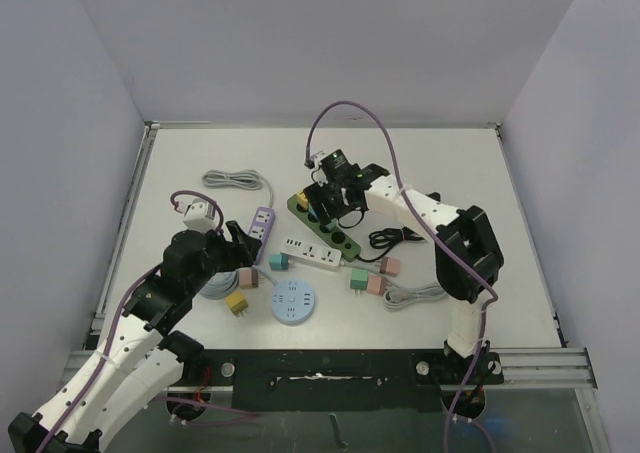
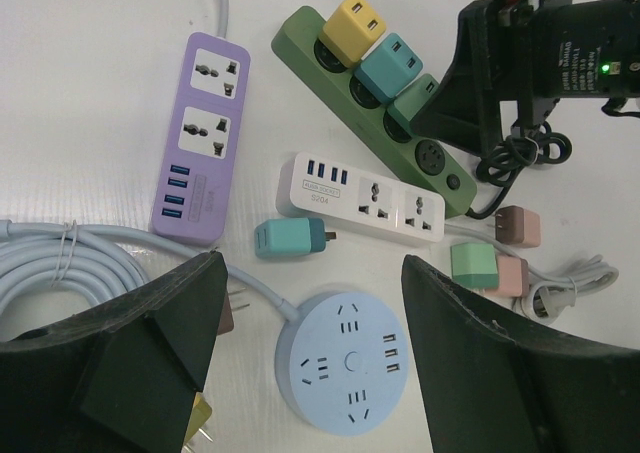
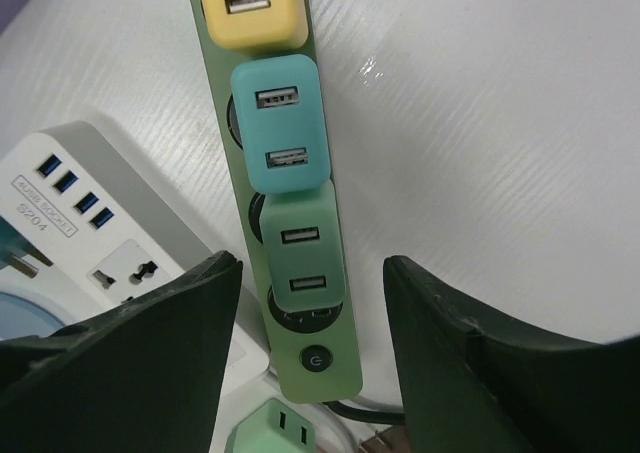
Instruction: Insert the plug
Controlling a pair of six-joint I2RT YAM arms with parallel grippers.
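A dark green power strip (image 3: 325,368) carries three plugs in a row: yellow (image 3: 250,8), teal (image 3: 283,123) and green (image 3: 300,248). The green plug sits in a socket near the strip's power button. My right gripper (image 3: 312,265) hangs over it, open, with both fingers standing clear of the plug's sides. From above, the right gripper (image 1: 330,205) is over the strip (image 1: 345,238). My left gripper (image 2: 312,265) is open and holds nothing, hovering near the purple power strip.
A white power strip (image 2: 360,195) and a purple one (image 2: 200,138) lie beside the green strip. Loose plugs lie around: teal (image 2: 290,240), green (image 2: 474,263), pink (image 2: 512,273), brown (image 2: 518,226), yellow (image 1: 237,303). A coiled white cable (image 2: 60,263) lies at left.
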